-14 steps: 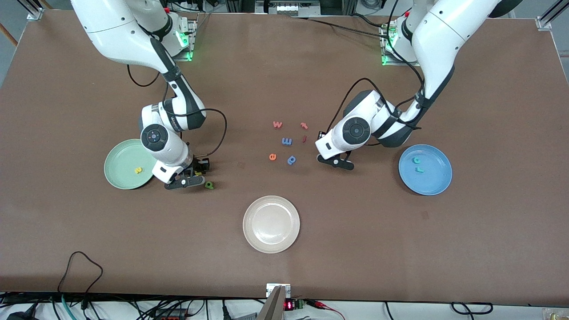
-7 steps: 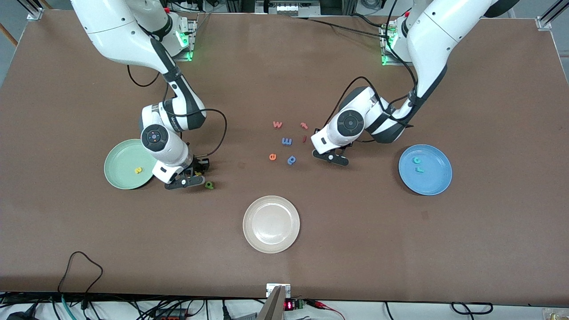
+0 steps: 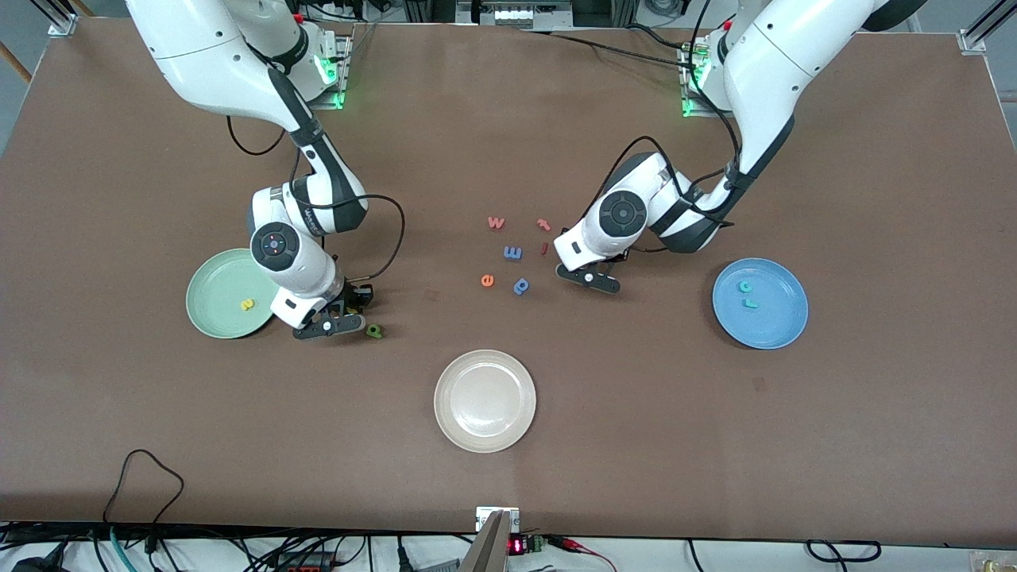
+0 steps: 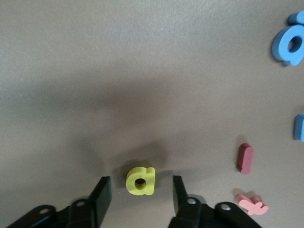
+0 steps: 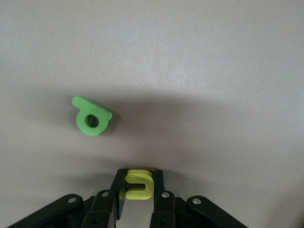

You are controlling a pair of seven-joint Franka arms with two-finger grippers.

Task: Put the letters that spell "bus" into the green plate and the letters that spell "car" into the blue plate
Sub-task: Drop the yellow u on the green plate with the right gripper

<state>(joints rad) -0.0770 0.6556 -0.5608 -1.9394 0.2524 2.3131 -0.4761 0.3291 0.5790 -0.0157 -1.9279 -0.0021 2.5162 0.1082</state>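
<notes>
My right gripper (image 3: 347,311) (image 5: 139,176) sits low on the table beside the green plate (image 3: 210,282), shut on a yellow "u" (image 5: 139,184). A green "b" (image 3: 373,330) (image 5: 91,122) lies on the table just clear of it. A yellow "s" (image 3: 248,304) rests in the green plate. My left gripper (image 3: 592,278) (image 4: 140,190) is down beside the letter cluster, open, one finger on each side of a yellow "a" (image 4: 140,180) without touching it. The blue plate (image 3: 779,322) holds a teal "c" (image 3: 744,286) and a teal "r" (image 3: 749,303).
A cream plate (image 3: 485,401) lies nearest the front camera, mid-table. Loose letters lie beside the left gripper: red "w" (image 3: 496,222), two small red pieces (image 3: 543,224) (image 3: 543,248), blue "m" (image 3: 512,253), orange "e" (image 3: 487,280), blue "p" (image 3: 521,286) (image 4: 289,42).
My left gripper has shifted toward the letter cluster and its jaws have narrowed around the yellow "a". The right gripper has shut on the yellow "u" and stayed in place.
</notes>
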